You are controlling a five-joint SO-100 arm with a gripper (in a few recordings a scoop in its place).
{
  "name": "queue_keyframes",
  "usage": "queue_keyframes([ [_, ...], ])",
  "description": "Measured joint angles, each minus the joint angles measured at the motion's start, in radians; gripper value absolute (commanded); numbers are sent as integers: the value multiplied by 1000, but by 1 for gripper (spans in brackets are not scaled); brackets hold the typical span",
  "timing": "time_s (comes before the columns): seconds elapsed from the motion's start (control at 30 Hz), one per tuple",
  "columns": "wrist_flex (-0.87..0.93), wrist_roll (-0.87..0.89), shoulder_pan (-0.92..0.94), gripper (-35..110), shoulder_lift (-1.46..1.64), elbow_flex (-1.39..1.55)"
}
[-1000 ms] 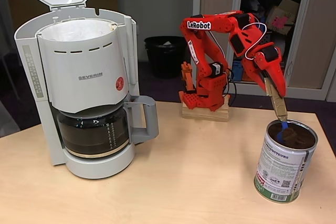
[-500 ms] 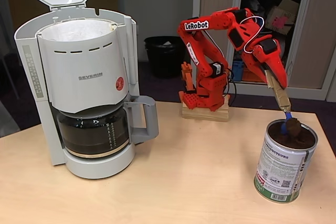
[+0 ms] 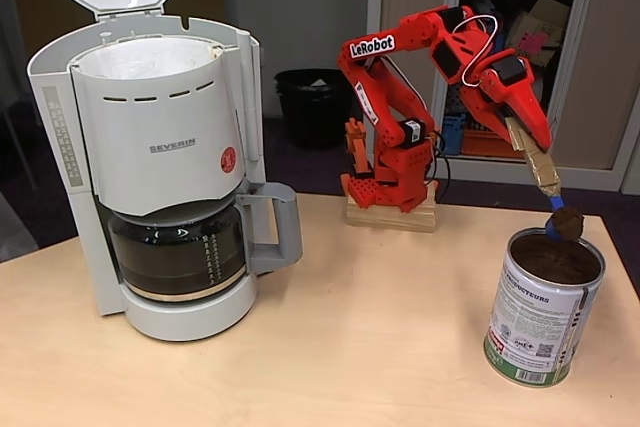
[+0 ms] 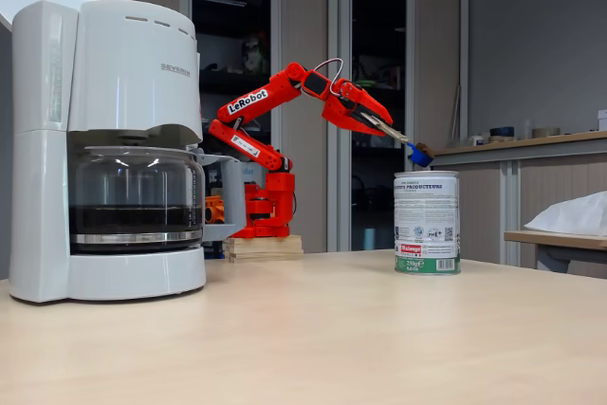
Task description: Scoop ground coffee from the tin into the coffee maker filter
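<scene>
Wooden table: gripper holds coffee-heaped scoop just above tin.

The tin stands upright on the table, at the right in both fixed views, well apart from the coffee machine. It is a metal can with a white label and a green and red band at the bottom. It is open, and dark brown ground coffee fills it near the rim. The white paper filter sits in the open basket on top of the machine, at the left
</scene>
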Motion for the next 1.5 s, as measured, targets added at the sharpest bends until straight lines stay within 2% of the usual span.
queue_keyframes([
  [0.3,-35,-64,20,0,-26,28],
  [0.57,-26,-391,18,0,-21,69],
  [0.77,0,-511,46,0,-3,91],
  [1.13,23,-525,66,0,-43,77],
  [1.27,-6,-472,81,0,2,107],
  [1.5,12,-272,81,0,-35,0],
])
